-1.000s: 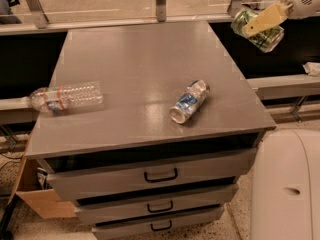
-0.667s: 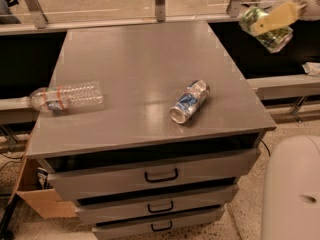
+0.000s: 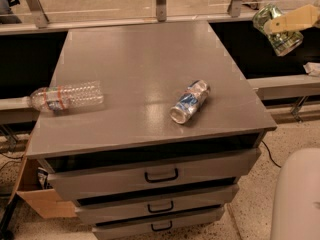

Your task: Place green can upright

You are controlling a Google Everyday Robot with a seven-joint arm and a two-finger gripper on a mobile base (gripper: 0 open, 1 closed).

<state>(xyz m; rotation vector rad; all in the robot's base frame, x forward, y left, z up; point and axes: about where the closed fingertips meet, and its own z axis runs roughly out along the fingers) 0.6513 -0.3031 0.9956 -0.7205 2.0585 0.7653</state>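
Claw (image 3: 282, 22): pinching the green can (image 3: 286, 41) — tilted, airborne, off the right edge of the desk (image 3: 150, 59).
My move: swing over the desk, rotate upright, lower gently.

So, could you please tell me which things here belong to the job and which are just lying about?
Job: green can, held tilted in the gripper at upper right.
Lying about: blue-and-silver can and plastic bottle, both on their sides on the cabinet top; cardboard box on the floor.
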